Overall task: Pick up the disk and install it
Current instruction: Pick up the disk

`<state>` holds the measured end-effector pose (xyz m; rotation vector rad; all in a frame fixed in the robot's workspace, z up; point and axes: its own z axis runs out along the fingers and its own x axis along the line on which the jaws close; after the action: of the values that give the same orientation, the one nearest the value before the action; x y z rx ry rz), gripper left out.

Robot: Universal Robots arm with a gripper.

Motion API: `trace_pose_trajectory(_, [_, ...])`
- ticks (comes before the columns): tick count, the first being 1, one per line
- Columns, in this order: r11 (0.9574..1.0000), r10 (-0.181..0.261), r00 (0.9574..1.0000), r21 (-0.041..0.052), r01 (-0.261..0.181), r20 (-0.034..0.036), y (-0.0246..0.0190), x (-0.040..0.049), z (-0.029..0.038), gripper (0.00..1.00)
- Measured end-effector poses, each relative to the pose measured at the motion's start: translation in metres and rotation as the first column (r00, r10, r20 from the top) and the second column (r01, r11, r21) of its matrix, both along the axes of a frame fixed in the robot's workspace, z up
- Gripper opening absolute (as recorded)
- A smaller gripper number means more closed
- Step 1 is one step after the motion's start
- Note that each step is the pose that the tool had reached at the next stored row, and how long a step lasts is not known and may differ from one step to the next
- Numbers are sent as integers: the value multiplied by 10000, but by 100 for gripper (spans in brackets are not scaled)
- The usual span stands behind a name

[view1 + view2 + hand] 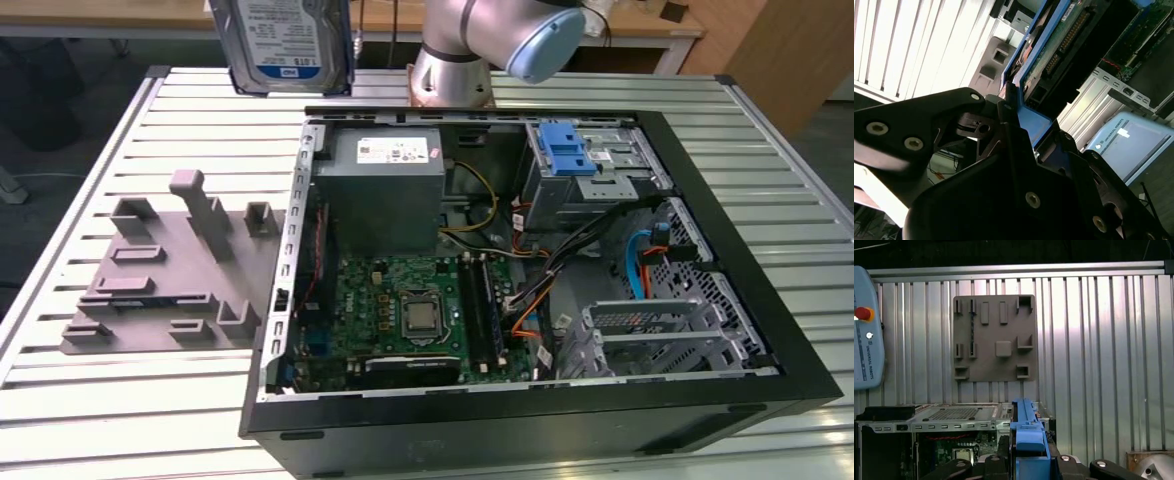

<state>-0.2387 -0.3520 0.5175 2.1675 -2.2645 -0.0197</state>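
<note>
Gripper clamped on disk, aloft outside open case; motherboard, power supply inside.

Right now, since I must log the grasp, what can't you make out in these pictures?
1. Silver hard disk in its blue plastic bracket: in the exterior view, the top edge cuts off its upper part.
2. Black gripper: in the second wrist view, its own body covers the bracket's clamped end.
3. Disk label: in the first wrist view, the disk is seen edge-on.
4. Open black computer case: in the exterior view, cables cover the bays' insides.
</note>
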Motion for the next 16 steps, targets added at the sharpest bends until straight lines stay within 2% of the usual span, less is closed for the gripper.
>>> trace_pose_trajectory(4, [10000, 1, 10000, 1, -1, 1, -63, 37, -3, 36])
trace_pose_trajectory(6, [10000, 0, 10000, 1, 0, 0, -81, 57, -4, 36])
trace_pose_trajectory(16, [10000, 0, 10000, 0, 0, 0, -87, 93, -4, 36])
